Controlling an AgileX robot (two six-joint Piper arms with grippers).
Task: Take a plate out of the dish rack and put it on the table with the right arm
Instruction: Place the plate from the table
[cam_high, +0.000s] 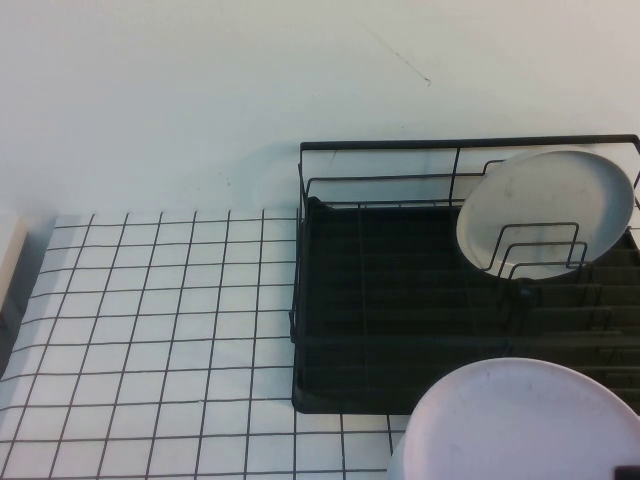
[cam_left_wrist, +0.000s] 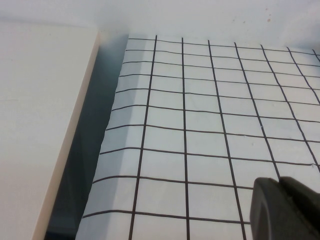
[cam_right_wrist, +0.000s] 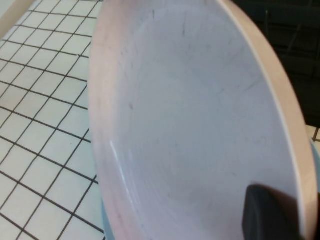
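Observation:
The pale pink plate shows at the near right of the high view, tilted, overlapping the front edge of the black wire dish rack. It fills the right wrist view. My right gripper is shut on the plate near its rim, with one dark finger lying on the plate's face; only a dark corner of this gripper shows in the high view. The white gridded table lies left of the rack. My left gripper hovers shut and empty over the table and is out of the high view.
A greyish-white plate stands upright between the dividers at the rack's back right. A thin light blue edge shows behind the pink plate. A cream board borders the table's left edge.

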